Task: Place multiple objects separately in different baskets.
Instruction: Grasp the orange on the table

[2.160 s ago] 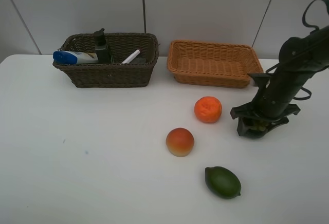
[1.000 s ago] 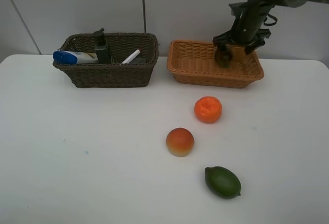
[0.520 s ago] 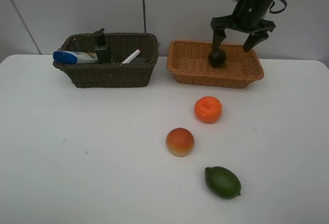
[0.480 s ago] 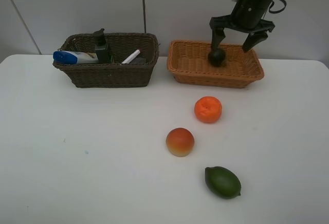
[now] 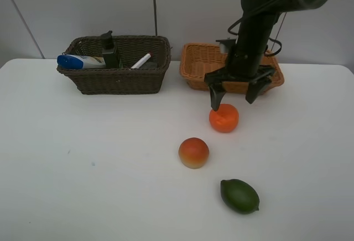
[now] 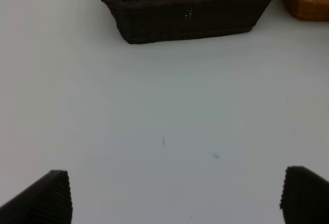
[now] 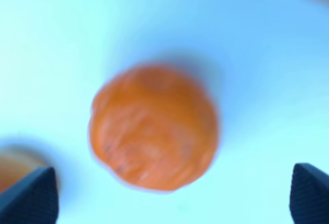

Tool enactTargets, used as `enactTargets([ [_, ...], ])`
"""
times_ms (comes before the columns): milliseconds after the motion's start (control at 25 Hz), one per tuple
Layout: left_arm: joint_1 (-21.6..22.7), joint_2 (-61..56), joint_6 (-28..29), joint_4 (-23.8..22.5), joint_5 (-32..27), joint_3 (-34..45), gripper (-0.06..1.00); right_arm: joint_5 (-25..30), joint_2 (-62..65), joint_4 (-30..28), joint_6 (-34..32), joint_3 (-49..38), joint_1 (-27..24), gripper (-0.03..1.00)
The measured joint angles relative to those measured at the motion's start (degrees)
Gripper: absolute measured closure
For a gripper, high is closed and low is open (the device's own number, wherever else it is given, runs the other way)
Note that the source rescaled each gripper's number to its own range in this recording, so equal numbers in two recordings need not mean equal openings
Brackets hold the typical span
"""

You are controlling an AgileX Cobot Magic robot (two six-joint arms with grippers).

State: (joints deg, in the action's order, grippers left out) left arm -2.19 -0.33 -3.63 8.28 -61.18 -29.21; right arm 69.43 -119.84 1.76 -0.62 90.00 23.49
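The right gripper (image 5: 232, 102) hangs over the orange (image 5: 224, 118), its two fingers spread wide and holding nothing, one tip on each side of the fruit and just above it. In the right wrist view the orange (image 7: 154, 139) sits blurred between the two dark fingertips (image 7: 31, 196), with a gap on both sides.

The orange rests on the white table (image 5: 83, 158), just in front of the light orange-tan basket (image 5: 194, 67). The arm crosses in front of that basket and hides much of its inside. Nearer and a little to the left lies the peach (image 5: 193, 152), and nearer again, to the right, the green lime (image 5: 239, 195). All three fruits lie apart from one another.

At the far left stands the dark brown basket (image 5: 116, 80). In it lie the white bottle with blue cap (image 5: 80, 61) at the left end, the dark pump bottle (image 5: 109, 50) upright beside it, and the white pink-tipped marker (image 5: 141, 60) leaning to the right of that.

The left gripper (image 6: 177, 198) is held wide open too, empty, above bare table well in front of the dark brown basket (image 6: 190, 13).
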Motion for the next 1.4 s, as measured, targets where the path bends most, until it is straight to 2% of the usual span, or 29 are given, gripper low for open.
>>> enactTargets([
  [200, 0.0, 0.0, 0.0, 0.0, 0.0, 0.0, -0.06, -3.08, 0.0, -0.15, 0.13, -3.56, 1.31, -0.03],
  [640, 0.0, 0.0, 0.0, 0.0, 0.0, 0.0, -0.06, -18.02, 0.0, -0.74, 0.62, -9.51, 1.43, -0.03],
  [1120, 0.0, 0.0, 0.0, 0.47, 0.0, 0.0, -0.06, -20.12, -4.83, -1.76, 0.62, -9.52, 1.48, -0.02],
  [1200, 0.0, 0.0, 0.0, 0.47, 0.0, 0.0, -0.06, -20.16, -4.83, -2.13, 0.62, -9.52, 1.48, 0.09],
  [1240, 0.0, 0.0, 0.0, 0.49, 0.0, 0.0, -0.06, -20.16, -4.83, -2.53, 0.62, -9.52, 1.48, 0.24],
  [1280, 0.0, 0.0, 0.0, 0.49, 0.0, 0.0, -0.06, -20.02, -4.83, -2.78, 0.62, -9.52, 1.48, 0.46],
  [1320, 0.0, 0.0, 0.0, 0.49, 0.0, 0.0, -0.06, -19.94, -4.83, -2.88, 0.62, -9.52, 1.48, 0.58],
  [1400, 0.0, 0.0, 0.0, 0.53, 0.0, 0.0, -0.06, -19.58, -4.83, -3.06, 0.62, -9.52, 1.48, 0.57],
])
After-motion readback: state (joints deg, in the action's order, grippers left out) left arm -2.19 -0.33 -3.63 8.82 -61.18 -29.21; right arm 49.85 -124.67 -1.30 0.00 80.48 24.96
